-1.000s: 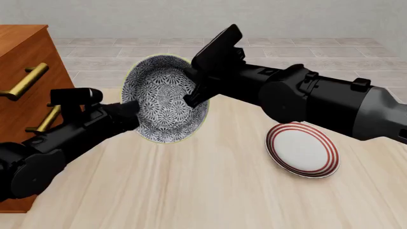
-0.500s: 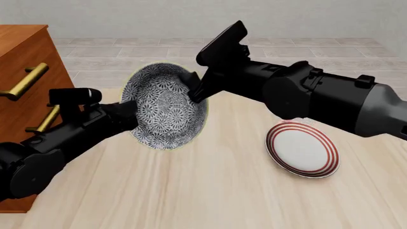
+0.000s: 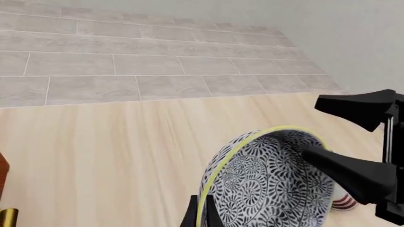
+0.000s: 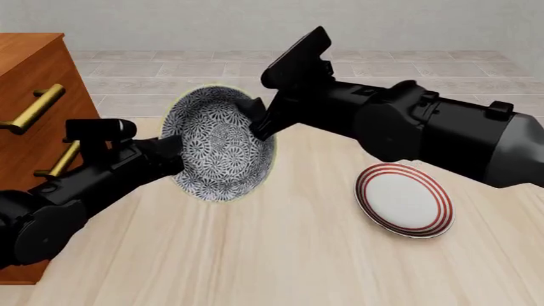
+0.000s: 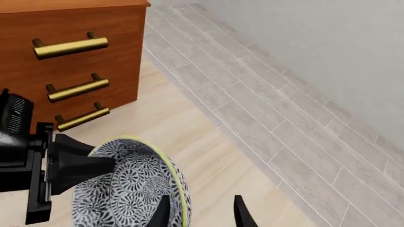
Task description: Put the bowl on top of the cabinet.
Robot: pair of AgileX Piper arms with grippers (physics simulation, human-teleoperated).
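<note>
So in the front view the bowl (image 4: 219, 145) is up off the bench (image 4: 297, 255), tipped on its side with the black-and-white floral inside facing the camera, sitting between the two arms. The left tool (image 4: 170, 153) comes in from the left and has the bowl's left edge, though I can't tell from here how tightly it's closed. The right tool (image 4: 265, 118) is spread wide, one finger (image 4: 255, 109) inside the bowl by the upper right rim and the other up in the air, not clamping anything. The cabinet (image 4: 34, 70) stands at the far left with its brass handles, and the red-ringed plate (image 4: 404, 199) lies flat on the bench to the right, well apart from the bowl. Left wrist view: the bowl (image 3: 265, 184) fills the lower part, its pale rim showing, with the right arm's open black fingers poking in at the side. Right wrist view: the bowl (image 5: 123, 189) is close up, the right tool (image 5: 200, 210) parted around the rim without squeezing it, cabinet (image 5: 82, 28) behind.
</note>
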